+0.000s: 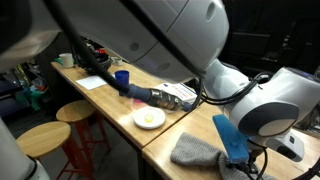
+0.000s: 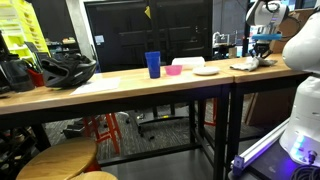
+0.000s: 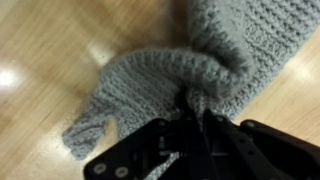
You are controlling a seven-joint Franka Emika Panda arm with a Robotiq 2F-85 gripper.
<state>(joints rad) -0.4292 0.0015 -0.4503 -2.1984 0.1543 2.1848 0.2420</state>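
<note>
A grey knitted cloth (image 3: pixel 170 70) lies bunched on the wooden table (image 3: pixel 40 50). In the wrist view my gripper (image 3: pixel 195 102) is shut on a raised fold of the cloth, pinching it between the black fingers. In an exterior view the cloth (image 1: pixel 195 150) lies near the table's end beside the arm. In an exterior view the gripper (image 2: pixel 262 52) hangs straight down onto the cloth (image 2: pixel 250 65) at the far end of the table.
On the table stand a blue cup (image 2: pixel 153 64), a white plate (image 2: pixel 206 71), a pink bowl (image 2: pixel 176 69) and a black helmet (image 2: pixel 65 70). The cup (image 1: pixel 121 77) and plate (image 1: pixel 149 118) also show in an exterior view. Round wooden stools (image 1: pixel 75 112) stand beside the table.
</note>
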